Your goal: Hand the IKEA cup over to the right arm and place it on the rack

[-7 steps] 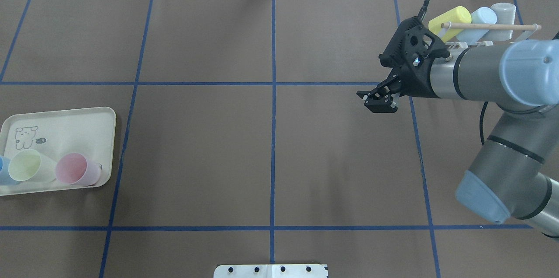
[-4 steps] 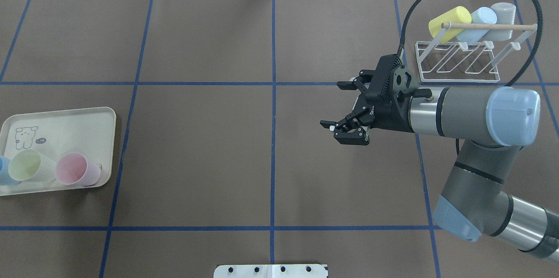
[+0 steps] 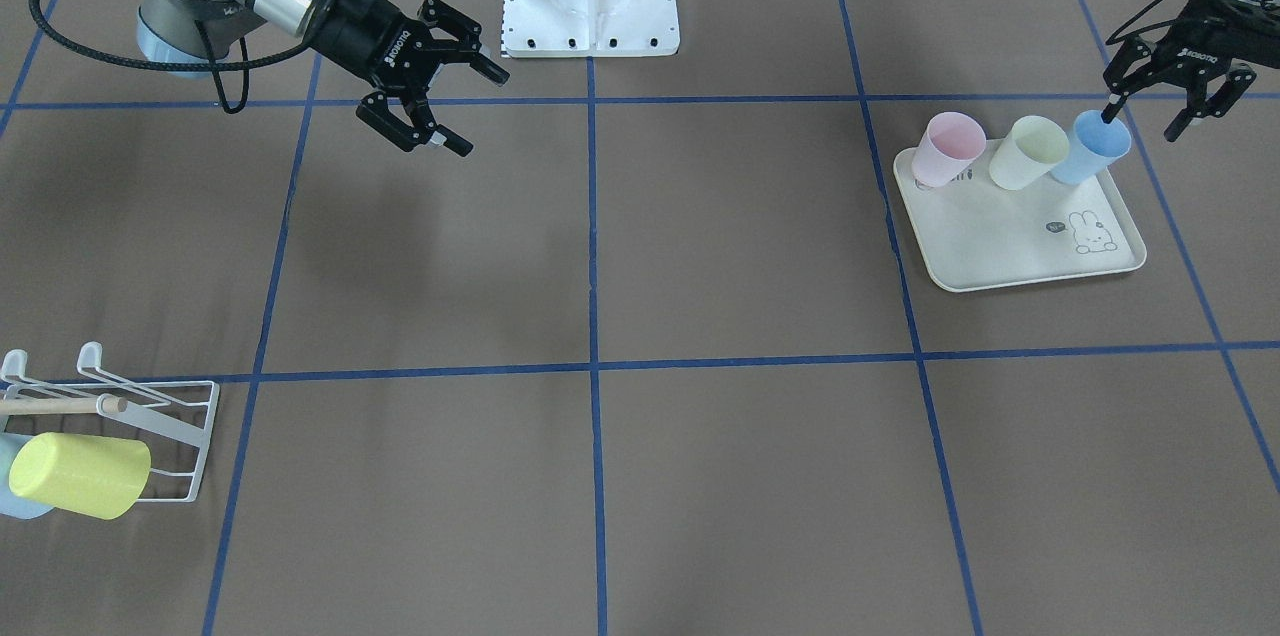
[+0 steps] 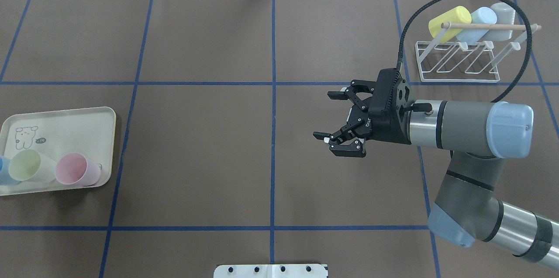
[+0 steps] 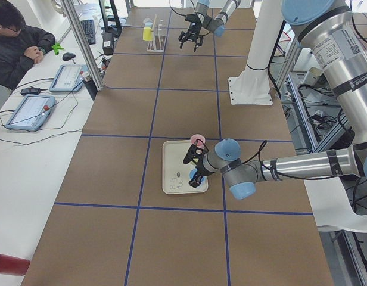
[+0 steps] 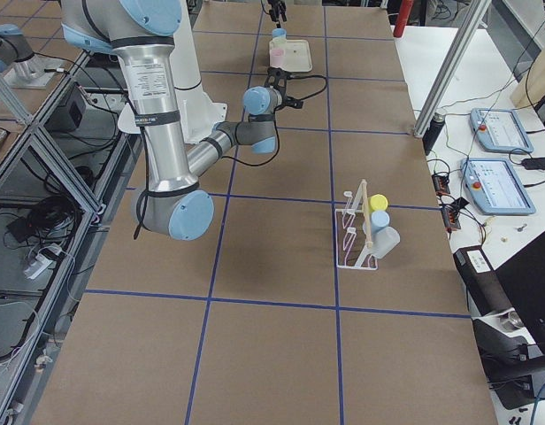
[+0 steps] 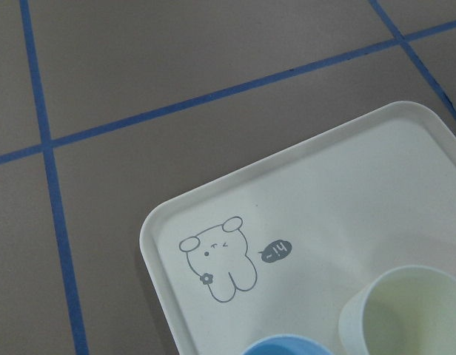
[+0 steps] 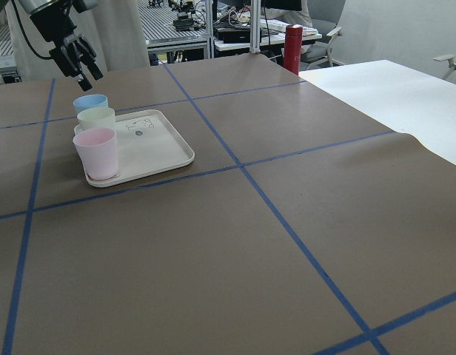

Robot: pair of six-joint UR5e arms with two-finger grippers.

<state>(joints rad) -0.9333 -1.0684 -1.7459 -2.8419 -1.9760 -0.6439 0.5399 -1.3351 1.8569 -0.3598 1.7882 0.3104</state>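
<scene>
blue cup (image 3: 1088, 152) upright on tray (image 3: 1010, 238); left jaws spread above it

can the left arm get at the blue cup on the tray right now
Likely yes: the left end effector hangs open just over the blue cup, nothing between them. The pale yellow cup beside it may crowd one finger.
</scene>
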